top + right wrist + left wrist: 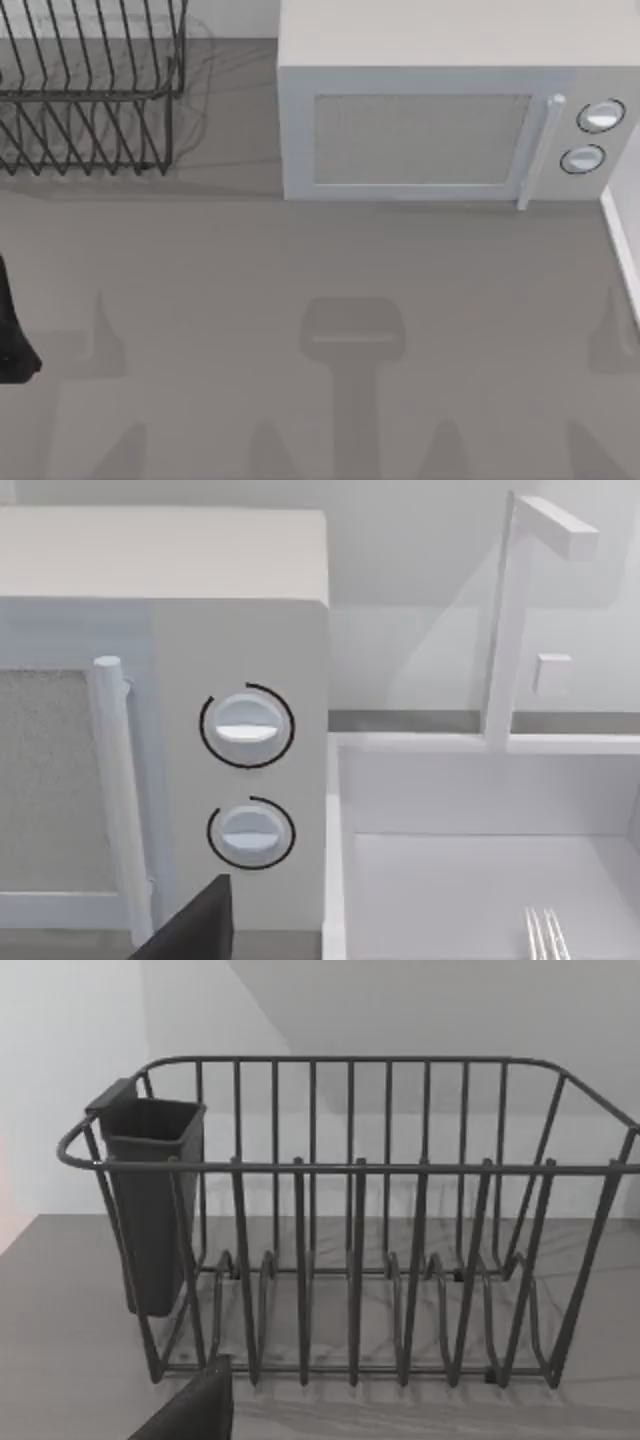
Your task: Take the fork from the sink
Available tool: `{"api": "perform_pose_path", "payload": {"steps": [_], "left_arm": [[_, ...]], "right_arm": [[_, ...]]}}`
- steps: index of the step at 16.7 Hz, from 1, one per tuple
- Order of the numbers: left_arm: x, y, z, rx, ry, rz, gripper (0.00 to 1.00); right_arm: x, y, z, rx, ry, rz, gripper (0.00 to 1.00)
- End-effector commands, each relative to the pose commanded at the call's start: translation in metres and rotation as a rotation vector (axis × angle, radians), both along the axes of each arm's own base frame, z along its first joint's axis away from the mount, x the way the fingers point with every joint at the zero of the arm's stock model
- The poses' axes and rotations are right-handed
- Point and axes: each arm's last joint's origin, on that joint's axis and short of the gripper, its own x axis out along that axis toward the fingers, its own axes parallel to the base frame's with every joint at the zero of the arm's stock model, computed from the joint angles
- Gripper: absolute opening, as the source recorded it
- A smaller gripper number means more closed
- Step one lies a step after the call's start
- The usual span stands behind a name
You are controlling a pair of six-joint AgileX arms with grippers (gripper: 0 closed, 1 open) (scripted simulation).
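Observation:
The fork (543,935) lies on the floor of the white sink (470,780); its silver tines show in the right wrist view and its handle is cut off by the picture's edge. A dark part of my right gripper (195,925) shows in front of the microwave, short of the sink and apart from the fork. In the top view the sink's rim (622,245) runs along the table's right edge. My left arm (12,335) sits at the table's left edge, and a dark part of its gripper (190,1410) faces the dish rack.
A white microwave (430,120) with two knobs (247,725) stands at the back, right beside the sink. A white faucet (505,620) rises behind the basin. A dark wire dish rack (90,90) with a cutlery cup (150,1200) stands at the back left.

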Motion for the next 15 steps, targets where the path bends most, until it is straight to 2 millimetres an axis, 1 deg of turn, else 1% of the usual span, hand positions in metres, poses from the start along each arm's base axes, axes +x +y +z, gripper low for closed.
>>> {"api": "perform_pose_path", "payload": {"steps": [2,4,7,9,11,13,15], "left_arm": [[0.000,0.000,0.000,0.000,0.000,0.000,1.00],[0.000,0.000,0.000,0.000,0.000,0.000,1.00],[0.000,0.000,0.000,0.000,0.000,0.000,1.00],[0.000,0.000,0.000,0.000,0.000,0.000,1.00],[0.000,0.000,0.000,0.000,0.000,0.000,1.00],[0.000,0.000,0.000,0.000,0.000,0.000,1.00],[0.000,0.000,0.000,0.000,0.000,0.000,1.00]], "right_arm": [[0.004,-0.001,0.018,-0.011,0.064,-0.011,1.00],[0.012,-0.003,0.040,-0.024,0.146,-0.024,1.00],[0.036,-0.007,0.076,-0.044,0.299,-0.045,1.00],[0.061,-0.012,0.099,-0.055,0.417,-0.057,1.00],[0.094,-0.019,0.118,-0.063,0.542,-0.066,1.00],[0.132,-0.028,0.129,-0.068,0.673,-0.073,1.00],[0.174,-0.040,0.131,-0.068,0.806,-0.075,1.00]]}}
